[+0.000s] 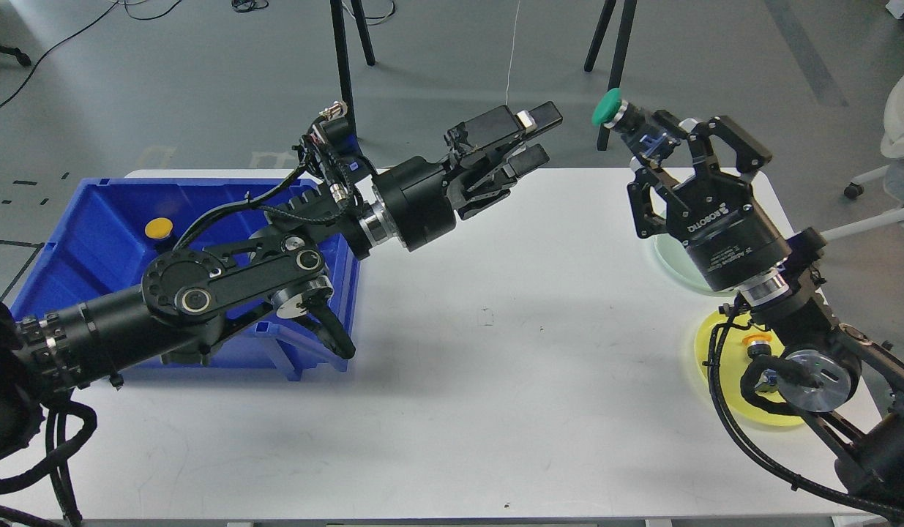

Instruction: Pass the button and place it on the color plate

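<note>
My right gripper is shut on a green-capped button, held high above the far right of the white table. My left gripper is open and empty, about a hand's width left of the button, over the table's back edge. The yellow color plate lies at the table's right edge under my right arm, which covers much of it. An orange button sits on that plate.
A blue bin stands at the left with a yellow button inside. A pale green plate lies behind the yellow plate, mostly hidden by my right gripper. Black stand legs rise beyond the table.
</note>
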`<state>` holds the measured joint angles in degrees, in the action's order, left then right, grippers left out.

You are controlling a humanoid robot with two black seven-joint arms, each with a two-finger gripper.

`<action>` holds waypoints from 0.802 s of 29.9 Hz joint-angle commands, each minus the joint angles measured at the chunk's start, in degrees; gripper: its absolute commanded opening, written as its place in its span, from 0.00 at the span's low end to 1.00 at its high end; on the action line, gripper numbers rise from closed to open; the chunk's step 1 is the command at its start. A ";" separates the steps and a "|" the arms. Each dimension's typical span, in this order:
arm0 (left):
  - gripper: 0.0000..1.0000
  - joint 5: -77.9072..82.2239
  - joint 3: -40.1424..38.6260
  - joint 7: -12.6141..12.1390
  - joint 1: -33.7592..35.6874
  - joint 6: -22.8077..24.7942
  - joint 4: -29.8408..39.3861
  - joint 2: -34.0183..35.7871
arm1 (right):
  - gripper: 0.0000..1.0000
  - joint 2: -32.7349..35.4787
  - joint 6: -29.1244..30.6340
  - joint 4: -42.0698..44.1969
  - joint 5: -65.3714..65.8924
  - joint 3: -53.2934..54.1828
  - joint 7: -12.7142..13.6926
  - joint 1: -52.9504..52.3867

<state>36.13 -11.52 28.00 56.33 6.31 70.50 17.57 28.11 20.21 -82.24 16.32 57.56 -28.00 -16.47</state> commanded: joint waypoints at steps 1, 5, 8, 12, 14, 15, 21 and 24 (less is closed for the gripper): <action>0.78 0.00 0.01 0.00 0.00 0.01 -0.09 -0.25 | 0.01 -0.07 -0.26 3.56 -10.05 5.27 0.00 1.79; 0.78 0.00 0.01 0.00 0.00 0.01 -0.10 -0.25 | 0.01 -0.42 -3.15 8.31 -24.11 5.63 0.00 1.70; 0.78 0.00 0.01 0.00 0.00 0.01 -0.10 -0.34 | 0.01 -0.95 -6.66 10.34 -32.55 5.81 0.00 1.09; 0.78 0.00 0.01 0.00 0.00 -0.07 -0.01 -0.34 | 0.01 -1.04 -14.22 11.39 -41.17 5.90 0.00 -1.45; 0.78 0.00 0.01 0.00 0.00 -0.07 -0.01 -0.34 | 0.01 -1.82 -17.91 12.44 -44.60 5.90 0.00 -3.21; 0.78 0.00 0.01 0.00 0.00 -0.07 -0.01 -0.34 | 0.01 -2.61 -19.93 13.32 -46.10 5.90 0.00 -4.27; 0.78 0.00 0.01 0.00 0.00 -0.16 -0.01 -0.43 | 0.01 -7.00 -32.67 19.38 -50.33 6.86 2.77 -10.77; 0.78 0.00 0.01 0.00 0.00 -0.16 -0.01 -0.43 | 0.01 -9.91 -36.64 22.37 -50.33 9.05 4.17 -12.53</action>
<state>36.12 -11.52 28.00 56.33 6.21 70.50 17.14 20.84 -12.50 -62.66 -33.78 64.71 -25.13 -27.24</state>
